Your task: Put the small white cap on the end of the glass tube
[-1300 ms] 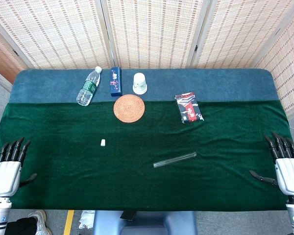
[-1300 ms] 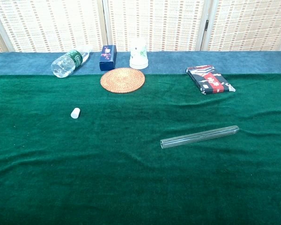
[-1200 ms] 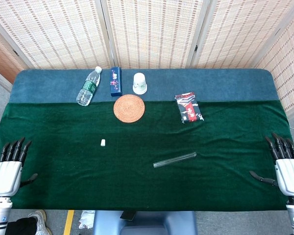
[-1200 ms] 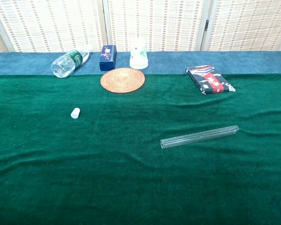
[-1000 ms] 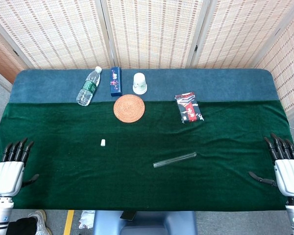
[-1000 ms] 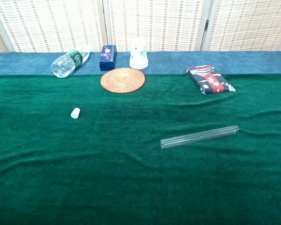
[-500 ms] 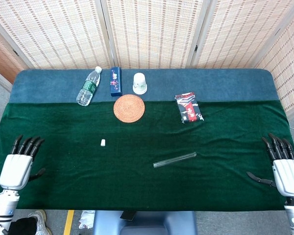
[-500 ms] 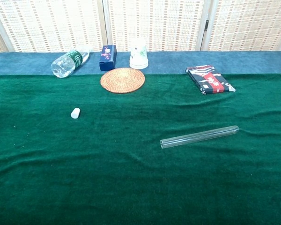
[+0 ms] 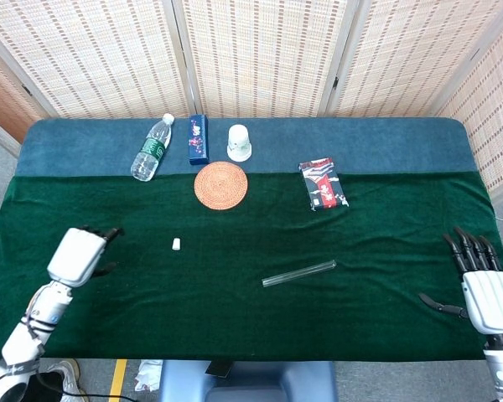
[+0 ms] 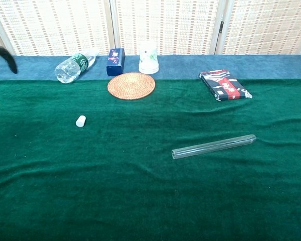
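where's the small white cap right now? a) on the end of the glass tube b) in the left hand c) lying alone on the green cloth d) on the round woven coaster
c: the small white cap lies alone on the green cloth, apart from the clear glass tube and untouched by the left hand.

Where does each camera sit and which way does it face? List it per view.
Head view: high above the near edge, looking down on the whole table; left hand and right hand show.
Chest view: low at the near edge, looking across the cloth; only dark fingertips at the left border.
Shared: small white cap, glass tube.
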